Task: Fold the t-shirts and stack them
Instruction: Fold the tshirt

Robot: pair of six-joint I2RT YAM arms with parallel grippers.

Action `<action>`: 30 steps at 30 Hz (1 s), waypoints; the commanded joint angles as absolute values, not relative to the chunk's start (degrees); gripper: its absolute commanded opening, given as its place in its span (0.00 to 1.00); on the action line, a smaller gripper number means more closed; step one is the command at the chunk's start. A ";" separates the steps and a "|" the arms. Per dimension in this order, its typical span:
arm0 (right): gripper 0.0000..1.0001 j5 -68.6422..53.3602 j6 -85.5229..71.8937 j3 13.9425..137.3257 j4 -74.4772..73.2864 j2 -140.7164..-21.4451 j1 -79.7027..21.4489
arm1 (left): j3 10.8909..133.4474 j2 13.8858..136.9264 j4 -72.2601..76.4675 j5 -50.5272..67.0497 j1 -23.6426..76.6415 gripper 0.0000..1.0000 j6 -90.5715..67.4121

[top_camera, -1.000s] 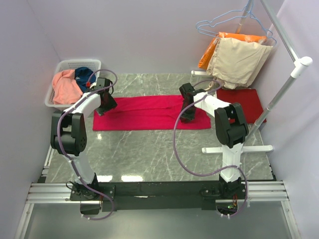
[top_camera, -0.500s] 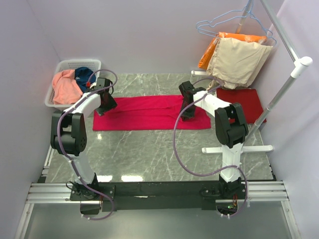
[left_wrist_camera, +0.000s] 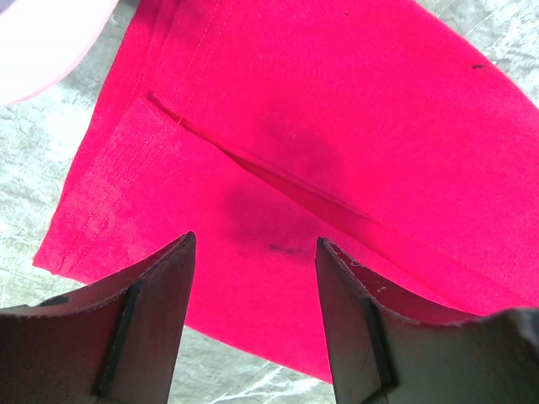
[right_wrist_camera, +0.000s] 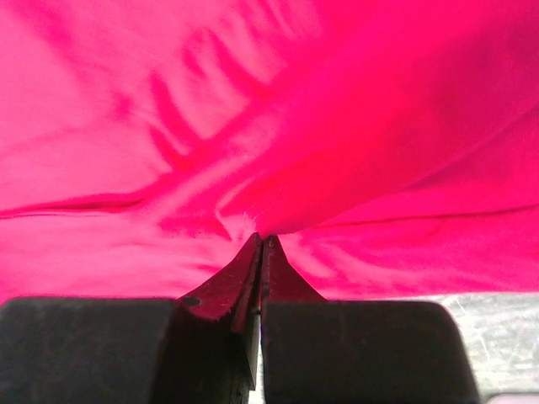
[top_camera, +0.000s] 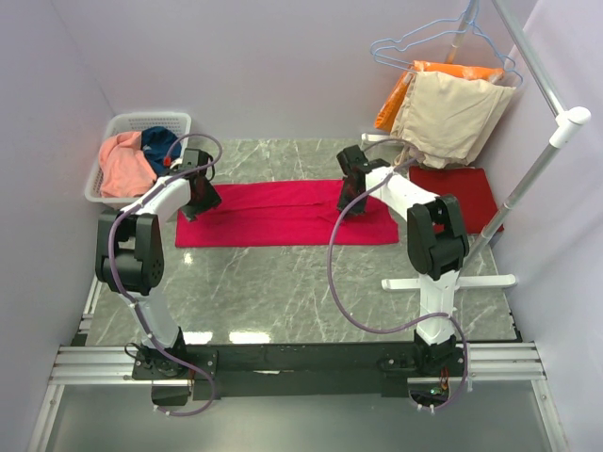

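A bright crimson-red t-shirt (top_camera: 273, 212) lies folded into a long strip across the marble table. My left gripper (top_camera: 191, 209) is open, hovering over the strip's left end (left_wrist_camera: 278, 160) with nothing between its fingers. My right gripper (top_camera: 347, 209) is shut on a pinch of the crimson t-shirt (right_wrist_camera: 278, 126) near the strip's right end, and the cloth puckers at its tips. A darker red t-shirt (top_camera: 454, 193) lies folded flat at the right. A salmon-pink t-shirt (top_camera: 125, 165) and a dark teal-blue t-shirt (top_camera: 160, 143) sit in the basket.
A white basket (top_camera: 143, 122) stands at the back left. A white rack with a pole (top_camera: 532, 174) stands at the right, its base (top_camera: 450, 281) on the table. Beige (top_camera: 452, 118) and orange (top_camera: 405, 89) garments hang on wire hangers above the back right.
My right gripper has moved slightly toward the back with the pinched crimson cloth. The left arm has not moved.
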State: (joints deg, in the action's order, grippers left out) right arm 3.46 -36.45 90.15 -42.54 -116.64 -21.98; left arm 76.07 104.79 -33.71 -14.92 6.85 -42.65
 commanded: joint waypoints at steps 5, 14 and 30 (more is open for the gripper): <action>0.00 1.50 -34.28 100.71 -40.69 -121.01 -22.41 | 75.67 101.43 -33.75 -16.52 7.12 0.64 -41.84; 0.23 -3.96 -30.41 106.61 -33.49 -126.56 -22.32 | 75.67 101.16 -34.10 -16.08 7.12 0.64 -41.49; 0.26 2.63 -28.83 109.35 -27.36 -126.04 -21.01 | 73.13 99.32 -32.78 -14.68 7.29 0.64 -41.04</action>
State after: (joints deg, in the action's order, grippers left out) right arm -0.97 -29.82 109.12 -29.47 -127.76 -21.61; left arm 74.19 103.15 -33.67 -14.90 6.94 -42.17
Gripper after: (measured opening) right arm 0.261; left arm 0.642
